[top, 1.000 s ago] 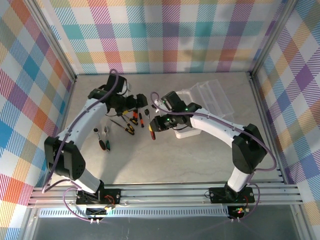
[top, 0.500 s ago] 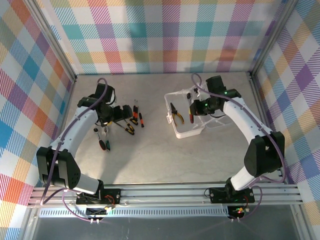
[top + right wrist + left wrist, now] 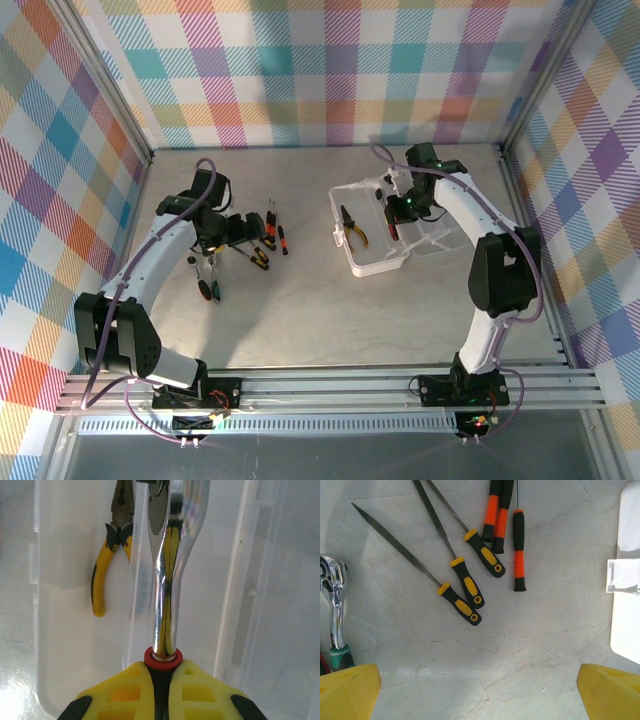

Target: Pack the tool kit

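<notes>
Ratchet [image 3: 167, 570] sits clamped in my right claw [image 3: 161, 677], shaft pointing straight ahead over the open case [image 3: 65, 655], parallel to the yellow pliers [image 3: 97, 590] at its left.

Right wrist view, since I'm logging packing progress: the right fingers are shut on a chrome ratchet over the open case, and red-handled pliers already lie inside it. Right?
One detail is off. The pliers lying in the case have yellow handles, not red, as the right wrist view shows. The rest stands: the right gripper has its fingers shut on the chrome ratchet over the open case.
</notes>
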Motion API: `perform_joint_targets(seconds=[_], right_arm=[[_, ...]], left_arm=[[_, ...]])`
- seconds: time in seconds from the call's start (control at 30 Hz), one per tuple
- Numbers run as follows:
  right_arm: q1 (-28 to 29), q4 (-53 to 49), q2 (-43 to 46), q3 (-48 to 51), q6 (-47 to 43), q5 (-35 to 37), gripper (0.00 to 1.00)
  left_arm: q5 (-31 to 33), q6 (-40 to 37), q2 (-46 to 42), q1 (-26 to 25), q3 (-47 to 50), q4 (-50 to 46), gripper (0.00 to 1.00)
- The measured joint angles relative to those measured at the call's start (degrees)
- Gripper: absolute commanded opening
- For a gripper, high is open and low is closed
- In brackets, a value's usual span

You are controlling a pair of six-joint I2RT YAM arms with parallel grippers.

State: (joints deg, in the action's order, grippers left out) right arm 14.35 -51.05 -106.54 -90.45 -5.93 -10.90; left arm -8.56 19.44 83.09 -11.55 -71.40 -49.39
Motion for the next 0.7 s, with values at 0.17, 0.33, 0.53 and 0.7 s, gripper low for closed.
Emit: perform_joint_targets(seconds=[0.17,0.33,0.53,0.7], right_arm=[[0.0,-0.1,-1.0,-1.2,-0.6,0.3,0.0],[0.0,-0.1,-1.0,-1.9,-0.5,3.2,0.0],[0.0,-0.1,-1.0,-2.0,0.8,7.4,0.0],[0.1,-0.1,-1.0,-2.0,1.0,8.2,0.0]], left_arm=[[-0.8,0.0,0.3,0.0,0.0,0.3,1.0],[-1.0,0.0,1.2,0.0,0.0,0.8,1.0],[-1.4,0.0,2.3,0.0,0.0,1.7,1.0],[-1.4,0.0,2.7,-0.2,0.0,1.7,1.0]])
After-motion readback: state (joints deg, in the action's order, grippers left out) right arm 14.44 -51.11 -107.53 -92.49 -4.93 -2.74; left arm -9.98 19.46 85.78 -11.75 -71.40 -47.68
